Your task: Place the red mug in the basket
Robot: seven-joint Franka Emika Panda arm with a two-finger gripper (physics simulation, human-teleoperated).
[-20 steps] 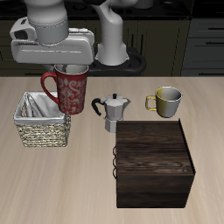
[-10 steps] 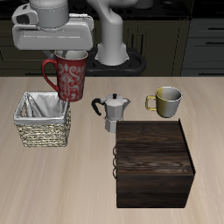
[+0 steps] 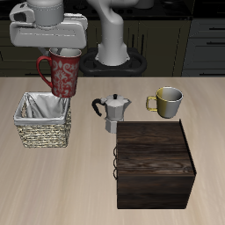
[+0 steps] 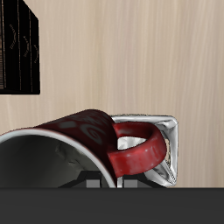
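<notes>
The red mug (image 3: 64, 74) is being held in the air by the gripper (image 3: 61, 51), whose fingers are clamped on the mug's rim. The mug is hanging just beneath the gripper, clear of the table (image 3: 53, 185), with its handle (image 3: 42, 68) turned away from the moka pot (image 3: 112, 112) and its body slightly tilted.

The basket (image 3: 41, 123) is sitting on the table below the gripper and a little nearer the table's front edge; its pale lining is showing inside. In the exterior view the mug's lower edge is overlapping the basket's back rim, but the two are being kept apart by height.

In the wrist view the mug (image 4: 66, 150) is filling the area close to the gripper, its grey interior and red loop handle (image 4: 140, 153) being seen from above, and a corner of the basket (image 4: 166, 131) is showing just beyond the handle, far beneath.

The moka pot is standing upright on the table, off to the side of the gripper and lower. Beyond it, farther from the gripper, the olive mug (image 3: 167, 101) is standing upright. The dark wooden box (image 3: 155, 164) is resting near the table's front edge, well apart from the gripper; its corner (image 4: 19, 48) is also being caught by the wrist view.
</notes>
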